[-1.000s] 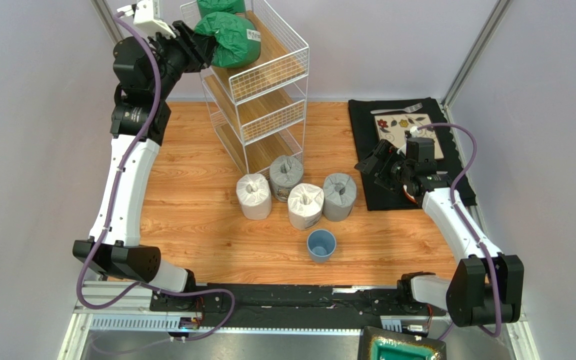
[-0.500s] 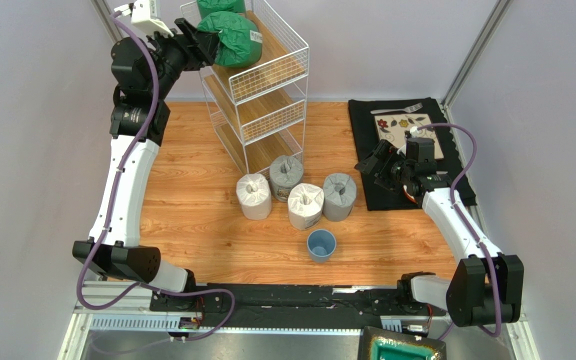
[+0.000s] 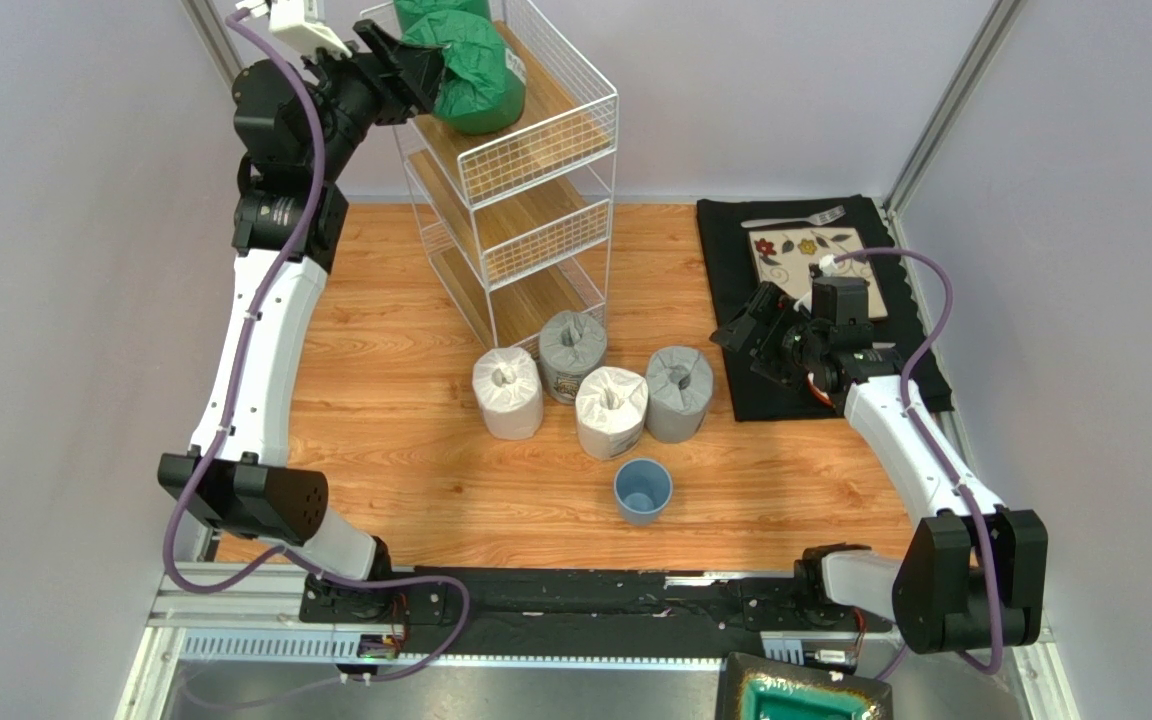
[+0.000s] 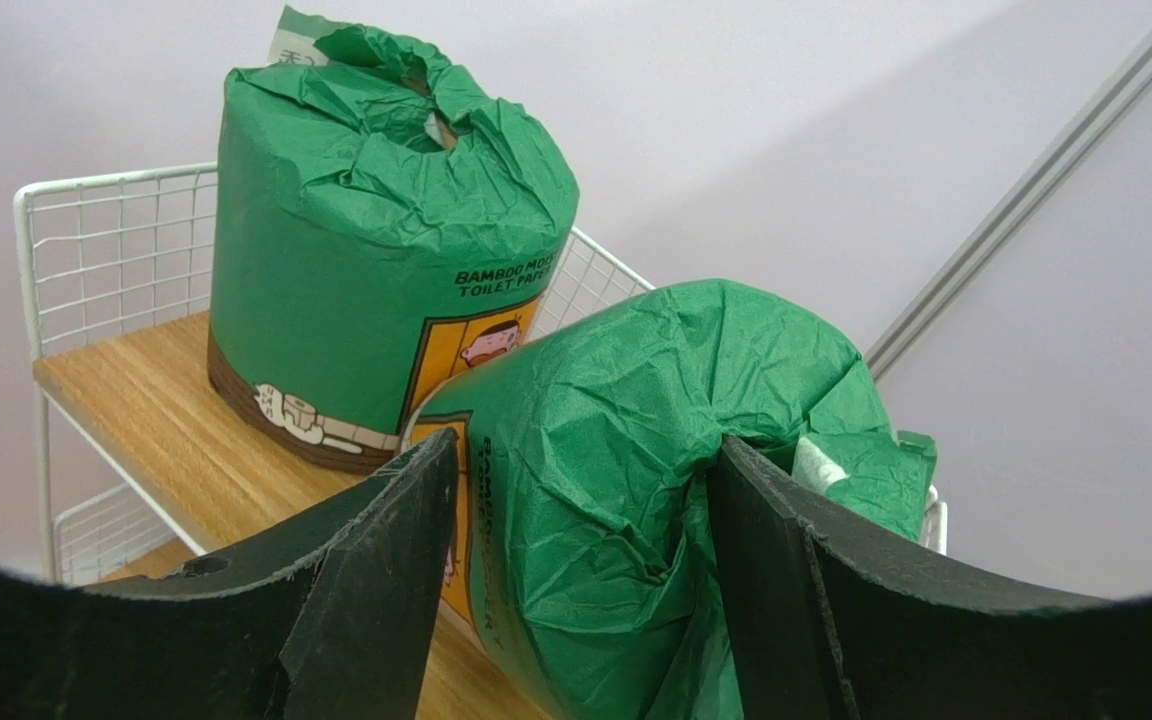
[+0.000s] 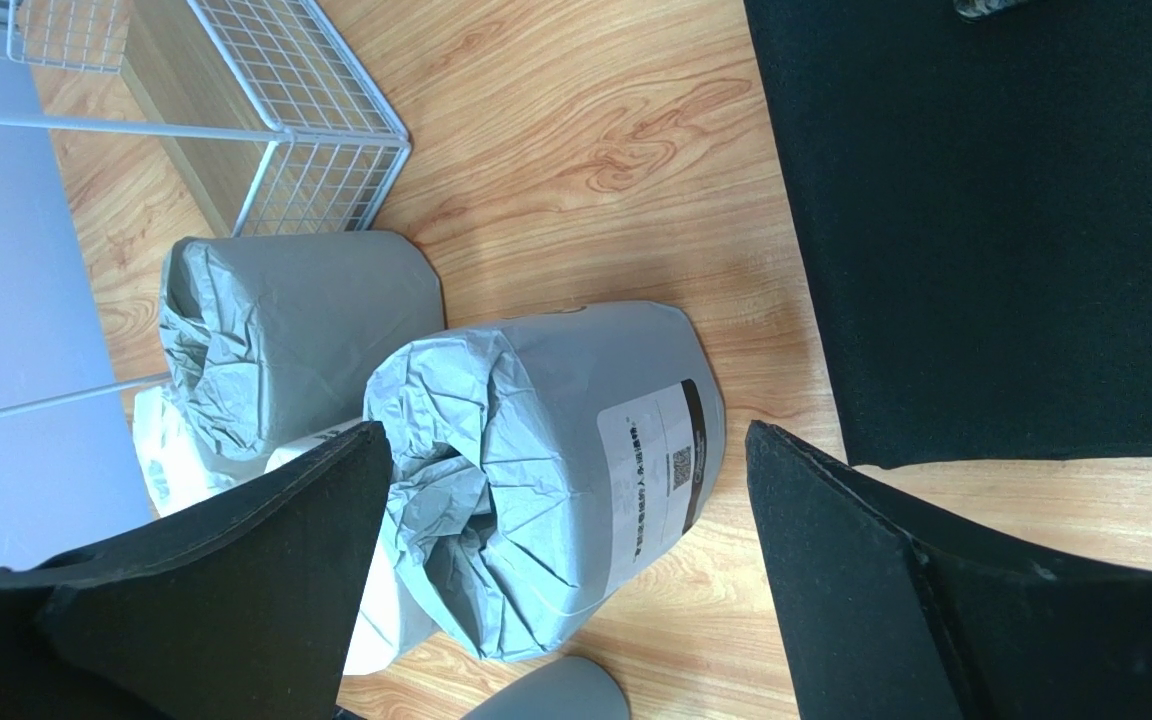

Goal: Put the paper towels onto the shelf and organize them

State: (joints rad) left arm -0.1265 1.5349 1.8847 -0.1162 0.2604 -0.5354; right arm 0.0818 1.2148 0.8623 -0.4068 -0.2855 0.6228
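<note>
The left gripper (image 4: 582, 450) is up at the top tier of the shelf (image 3: 540, 156), which stands toward 11 o'clock on the table (image 3: 387, 435). One finger is at the side of a tilted green roll (image 4: 642, 405), the other at the hole in its end; whether they press it I cannot tell. The upright green roll (image 4: 372, 225) is just behind. The right gripper (image 5: 564, 435), spread wide and empty, hangs beside a grey roll (image 5: 597, 450). The second grey roll (image 3: 573, 345) and the white rolls (image 3: 507, 393) stand beside it at the table's centre.
</note>
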